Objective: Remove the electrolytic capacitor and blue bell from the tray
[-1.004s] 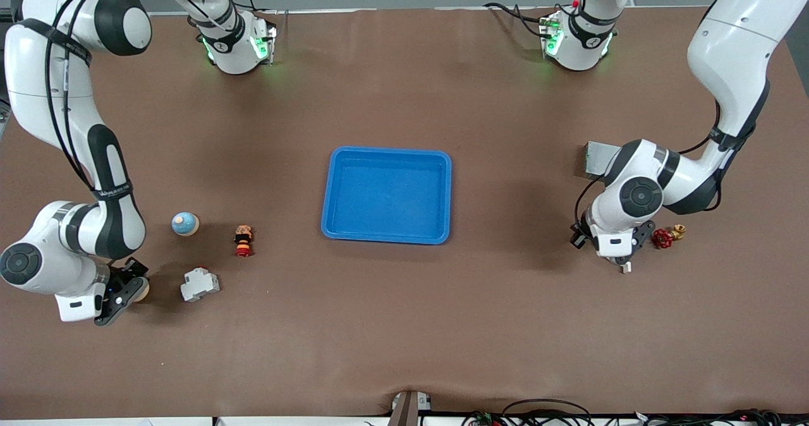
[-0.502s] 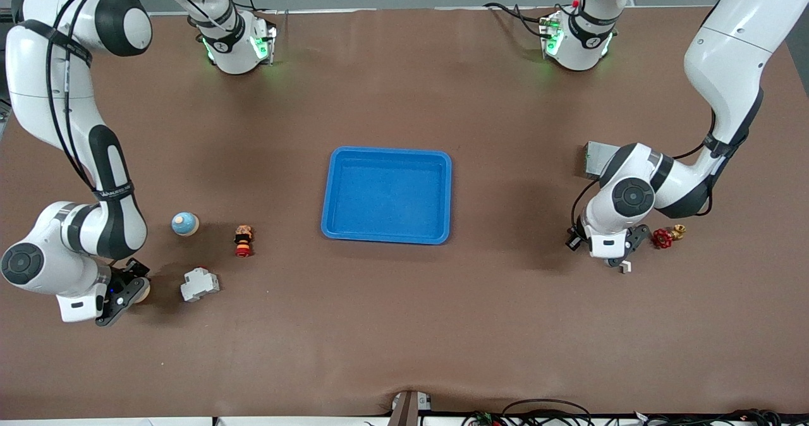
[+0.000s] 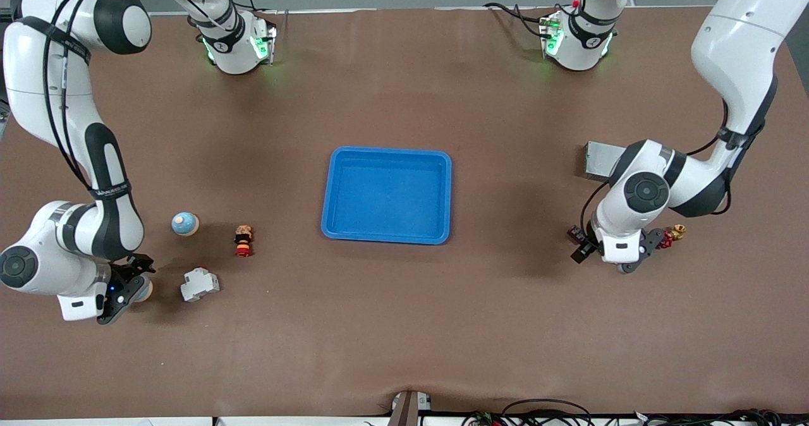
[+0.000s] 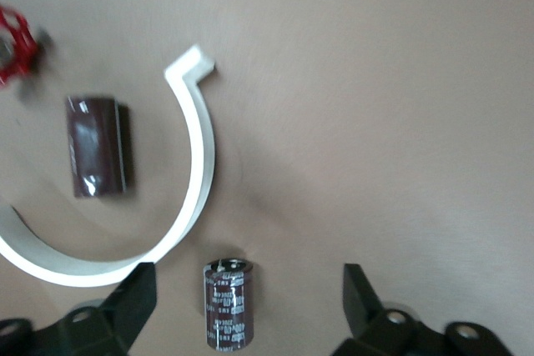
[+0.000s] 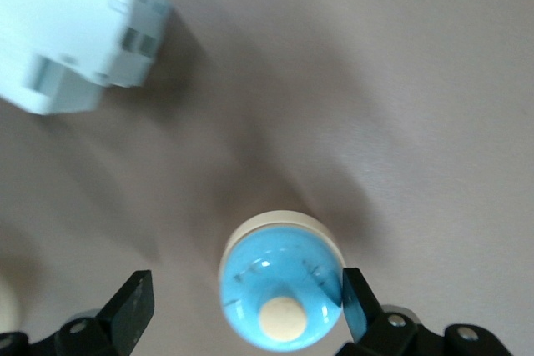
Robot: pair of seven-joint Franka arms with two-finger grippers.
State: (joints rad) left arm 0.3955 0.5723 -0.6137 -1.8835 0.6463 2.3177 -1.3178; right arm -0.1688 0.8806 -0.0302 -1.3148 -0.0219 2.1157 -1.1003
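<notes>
Blue bell (image 5: 282,291) sits between the right gripper (image 5: 242,306)'s released jaws; capacitor (image 4: 227,303) lies between the left gripper (image 4: 249,306)'s released jaws, on the worktop (image 3: 404,325).

Mostly hidden in the front view: blue bell (image 3: 145,289) tucked under the right gripper (image 3: 128,285). Cut off at the left wrist view's edge: white curved bracket (image 4: 193,174) and red valve (image 4: 14,43). Clipped and blurred in the right wrist view: white breaker block (image 5: 79,35).
</notes>
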